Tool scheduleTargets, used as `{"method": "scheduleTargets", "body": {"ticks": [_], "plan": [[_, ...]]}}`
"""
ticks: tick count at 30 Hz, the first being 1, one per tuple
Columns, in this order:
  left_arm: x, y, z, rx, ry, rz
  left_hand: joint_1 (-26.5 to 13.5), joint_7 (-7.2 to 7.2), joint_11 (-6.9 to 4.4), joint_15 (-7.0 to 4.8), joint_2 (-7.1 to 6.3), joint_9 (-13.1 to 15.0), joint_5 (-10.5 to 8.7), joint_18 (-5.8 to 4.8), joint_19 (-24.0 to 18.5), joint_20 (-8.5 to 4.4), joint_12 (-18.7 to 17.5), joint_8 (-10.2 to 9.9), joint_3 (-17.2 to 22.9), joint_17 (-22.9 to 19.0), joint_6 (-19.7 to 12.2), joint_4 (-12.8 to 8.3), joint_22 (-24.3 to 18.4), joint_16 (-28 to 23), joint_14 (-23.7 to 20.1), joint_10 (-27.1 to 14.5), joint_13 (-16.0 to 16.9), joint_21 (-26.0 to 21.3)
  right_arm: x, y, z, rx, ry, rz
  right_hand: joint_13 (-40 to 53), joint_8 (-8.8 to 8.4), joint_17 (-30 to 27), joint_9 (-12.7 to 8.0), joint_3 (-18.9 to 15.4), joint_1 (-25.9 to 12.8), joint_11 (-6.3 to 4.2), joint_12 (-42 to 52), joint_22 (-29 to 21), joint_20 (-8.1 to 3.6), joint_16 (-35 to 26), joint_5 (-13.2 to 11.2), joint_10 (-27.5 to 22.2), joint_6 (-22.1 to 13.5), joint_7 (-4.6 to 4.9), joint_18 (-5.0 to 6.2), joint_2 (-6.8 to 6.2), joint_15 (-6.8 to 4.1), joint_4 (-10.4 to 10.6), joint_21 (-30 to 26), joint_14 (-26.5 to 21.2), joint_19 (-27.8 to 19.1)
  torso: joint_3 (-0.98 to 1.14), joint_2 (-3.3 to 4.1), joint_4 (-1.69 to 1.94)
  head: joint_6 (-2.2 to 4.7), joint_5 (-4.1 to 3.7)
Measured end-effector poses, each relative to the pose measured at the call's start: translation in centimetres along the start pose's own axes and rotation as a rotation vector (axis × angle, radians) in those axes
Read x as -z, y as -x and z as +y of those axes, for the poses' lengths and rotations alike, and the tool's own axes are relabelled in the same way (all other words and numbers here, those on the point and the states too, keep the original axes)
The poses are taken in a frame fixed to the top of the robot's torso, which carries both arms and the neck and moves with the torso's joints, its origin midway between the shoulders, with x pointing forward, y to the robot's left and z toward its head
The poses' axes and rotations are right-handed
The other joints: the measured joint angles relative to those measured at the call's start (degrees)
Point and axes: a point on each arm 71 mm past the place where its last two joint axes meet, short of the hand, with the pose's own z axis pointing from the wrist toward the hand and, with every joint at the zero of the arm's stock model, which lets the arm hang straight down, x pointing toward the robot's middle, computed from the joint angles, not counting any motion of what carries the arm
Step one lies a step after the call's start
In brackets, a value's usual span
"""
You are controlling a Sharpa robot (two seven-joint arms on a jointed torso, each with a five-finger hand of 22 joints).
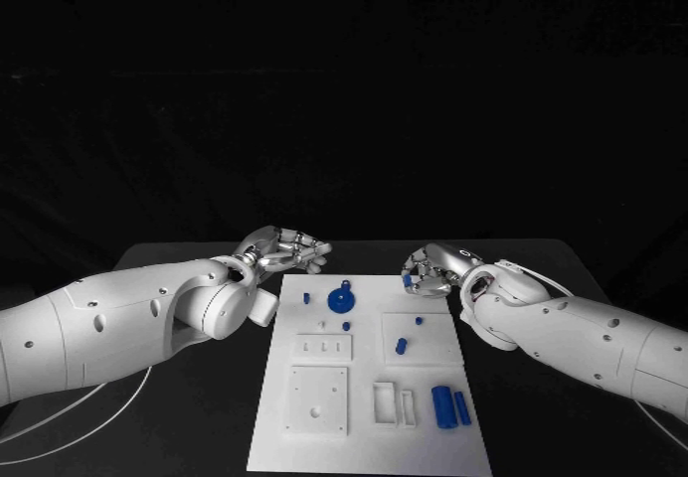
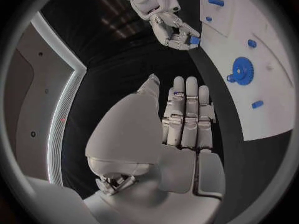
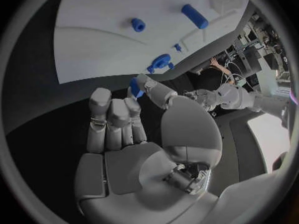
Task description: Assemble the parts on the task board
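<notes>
Centrally placed: white task board (image 1: 370, 397), long axis running from the near edge of the black tabletop (image 1: 187, 437) toward the far edge. Near the board's far end, a blue gear (image 1: 341, 299), with a small blue peg (image 1: 307, 296) just beside it toward the board's left edge. Further toward the near edge, on a raised square plate, a small blue pin (image 1: 419, 321) and a short blue cylinder (image 1: 402, 346). By the board's near right corner, two longer blue cylinders (image 1: 451, 406) side by side, touching or nearly so, next to a pair of white rectangular frames (image 1: 393, 403). On the left half, a white panel with three slots (image 1: 324, 347) and a larger square plate (image 1: 317, 399) with small holes.

Just off the board's far right corner, above the bare tabletop: right hand (image 1: 430, 268), fingers curled, thumb and a fingertip pinching a small blue part (image 3: 135, 87); same pinch plain in the left wrist view (image 2: 194, 40).

Off the board's far left corner, apart from it: left hand (image 1: 287, 248), holding nothing, fingers straight and lying close together in its own wrist view (image 2: 187, 119), over dark tabletop beside the board's edge.
</notes>
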Motion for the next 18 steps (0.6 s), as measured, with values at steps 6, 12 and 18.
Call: {"method": "scheduleTargets", "body": {"ticks": [6,12,18], "plan": [[-0.8,-1.4,0.1,-0.040,0.048,0.030,-1.9,-0.31,-0.91,-0.73,-0.45,0.1,-0.29,0.00,1.2,-1.03,0.9,0.0,0.3,1.5,0.7,0.0,0.5,3.0,0.9,1.5,1.9,0.8,-0.4,0.1,3.0,0.029,0.015,0.001,0.8,0.00,0.0,0.0,-0.9,-0.9,-0.19,0.8,0.0,0.18,0.0,0.0,1.2,1.0,-0.48,0.16,-0.92,-0.20,0.4,0.0,0.2,0.2,-0.03,-0.46,-0.13,-0.04,0.19],[-1.6,-2.7,0.2,-0.094,0.097,0.059,-5.4,-0.51,-0.91,-1.23,-1.25,0.1,-1.57,-0.01,1.5,-1.34,1.3,-0.6,1.3,1.8,1.3,0.0,0.6,4.1,0.4,1.5,3.4,0.8,-0.5,-0.1,5.6,0.048,0.032,0.004,0.9,0.01,0.0,0.0,-1.8,-2.0,-0.41,0.9,0.0,-0.02,0.0,0.0,1.8,2.0,-0.60,0.28,-2.03,-0.35,1.5,0.0,0.4,0.4,-0.09,-0.90,-0.20,0.08,0.40],[-2.0,-3.6,0.4,-0.153,0.134,0.079,-7.1,-0.51,-0.70,-1.01,-1.65,0.1,-2.12,-0.01,1.2,-1.58,1.3,-0.9,1.8,1.8,1.3,0.0,0.7,4.4,-0.3,0.6,4.0,0.8,-0.6,-0.4,7.9,0.058,0.059,0.010,0.9,0.03,0.0,0.0,-1.5,-2.3,-0.41,0.9,0.0,-0.02,0.0,0.0,1.8,2.2,-0.67,0.32,-2.28,-0.39,2.6,0.0,0.4,0.6,-0.16,-1.26,-0.23,0.09,0.55]]}}
